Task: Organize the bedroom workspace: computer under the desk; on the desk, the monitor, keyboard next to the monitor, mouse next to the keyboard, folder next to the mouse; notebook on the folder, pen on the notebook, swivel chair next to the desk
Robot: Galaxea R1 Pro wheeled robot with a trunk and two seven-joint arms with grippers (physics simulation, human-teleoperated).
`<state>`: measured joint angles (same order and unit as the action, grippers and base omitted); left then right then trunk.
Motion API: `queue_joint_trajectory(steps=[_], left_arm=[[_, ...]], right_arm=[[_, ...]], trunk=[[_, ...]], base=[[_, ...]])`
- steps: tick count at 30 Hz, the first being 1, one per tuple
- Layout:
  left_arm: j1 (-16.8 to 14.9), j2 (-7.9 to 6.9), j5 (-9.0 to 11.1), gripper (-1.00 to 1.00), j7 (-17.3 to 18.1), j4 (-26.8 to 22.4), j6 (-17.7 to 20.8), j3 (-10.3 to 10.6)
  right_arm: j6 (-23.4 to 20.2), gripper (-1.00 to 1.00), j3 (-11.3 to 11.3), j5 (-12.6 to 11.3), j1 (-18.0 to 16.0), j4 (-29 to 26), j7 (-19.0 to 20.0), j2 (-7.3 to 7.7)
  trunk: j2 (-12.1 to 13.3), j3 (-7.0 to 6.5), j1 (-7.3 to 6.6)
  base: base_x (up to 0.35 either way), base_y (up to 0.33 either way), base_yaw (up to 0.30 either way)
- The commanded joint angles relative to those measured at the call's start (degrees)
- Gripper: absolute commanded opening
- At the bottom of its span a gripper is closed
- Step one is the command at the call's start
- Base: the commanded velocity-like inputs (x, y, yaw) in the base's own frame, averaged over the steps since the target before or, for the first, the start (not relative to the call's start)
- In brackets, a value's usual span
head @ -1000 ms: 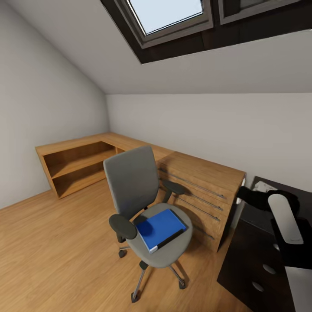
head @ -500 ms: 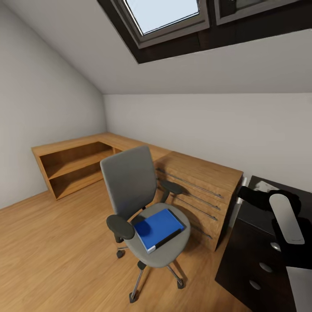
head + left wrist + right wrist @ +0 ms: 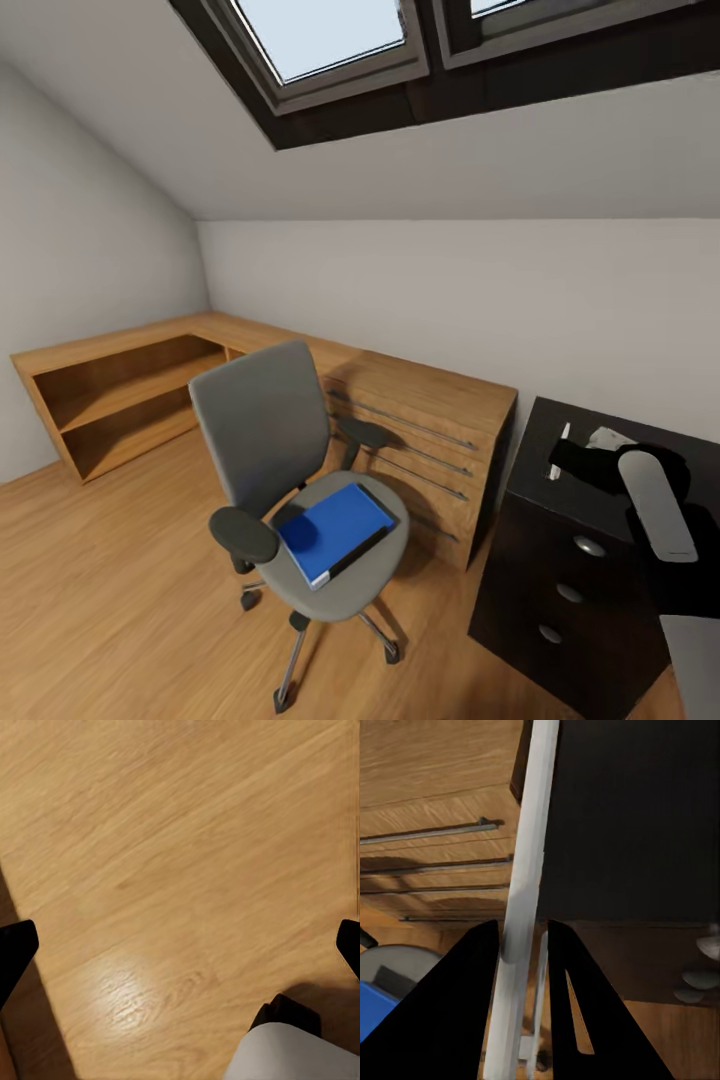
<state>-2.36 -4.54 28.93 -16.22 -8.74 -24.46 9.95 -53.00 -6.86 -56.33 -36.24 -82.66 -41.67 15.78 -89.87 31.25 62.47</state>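
The surface [image 3: 610, 470] fills the lower right of the frame; the chair [image 3: 290, 480] stands at lower centre with the folder [image 3: 333, 530] flat on its seat. The right tool [image 3: 523, 945] pinches the pen [image 3: 526, 870], while the left tool [image 3: 180, 945] is spread over bare floor. Judging by this, set the pen aside, then approach squarely and grip the folder's near edge.

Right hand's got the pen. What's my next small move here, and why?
Probably bring the left gripper toward the folder. It is open over bare floor, while the right gripper is shut on the pen by the desk. The folder lies on the swivel chair seat and must go first.
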Motion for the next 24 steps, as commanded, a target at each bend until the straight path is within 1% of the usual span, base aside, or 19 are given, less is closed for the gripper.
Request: queue_joint_trajectory(steps=[1,4,10,14,15,16,20,24], left_arm=[[-0.02,0.04,0.15,1.0,-0.39,-0.01,-0.1,0.53],[-0.02,0.15,0.1,1.0,-0.39,0.02,-0.18,0.58],[-0.02,0.79,0.09,1.0,-0.39,0.04,-0.15,0.58],[-0.02,0.99,0.22,1.0,-0.32,0.04,-0.15,0.6],[-0.02,1.02,0.24,1.0,-0.3,0.04,-0.15,0.48],[-0.02,1.02,0.25,1.0,-0.3,0.04,-0.15,0.46],[-0.02,1.02,0.29,1.0,-0.3,0.04,-0.15,0.43],[-0.02,1.08,0.25,1.0,-0.3,0.04,-0.19,0.44]], right_arm=[[-0.06,-1.0,0.03,-0.63,-0.06,0.44,-0.61,-0.01],[0.0,-1.0,0.07,-0.37,-0.06,1.79,-0.61,-0.04],[0.21,-1.0,0.19,2.15,-0.06,2.74,-0.34,-0.09],[1.09,-1.0,0.45,3.01,-0.06,3.08,-0.04,-0.19],[3.08,-1.0,0.55,3.73,-0.06,4.91,0.06,-0.16],[3.4,-1.0,0.57,3.93,-0.06,5.55,0.07,-0.15],[3.87,-1.0,0.65,4.22,-0.06,7.43,0.09,-0.14],[5.03,-1.0,0.7,4.29,-0.1,10.29,0.46,-0.14]], trunk=[[-0.03,0.03,0.0],[-0.03,-0.08,0.0],[-0.03,-0.22,0.0],[-0.03,-0.23,0.0],[-0.03,-0.24,0.0],[-0.03,-0.24,0.0],[-0.03,-0.24,0.0],[-0.03,-0.24,0.0]], base=[[0.0,0.0,-0.248],[0.0,0.0,-0.248],[0.036,-0.004,-0.208],[0.221,-0.077,-0.036],[0.045,-0.018,-0.004],[0.029,-0.011,-0.003],[0.047,-0.005,-0.001],[0.209,-0.001,0.0]])
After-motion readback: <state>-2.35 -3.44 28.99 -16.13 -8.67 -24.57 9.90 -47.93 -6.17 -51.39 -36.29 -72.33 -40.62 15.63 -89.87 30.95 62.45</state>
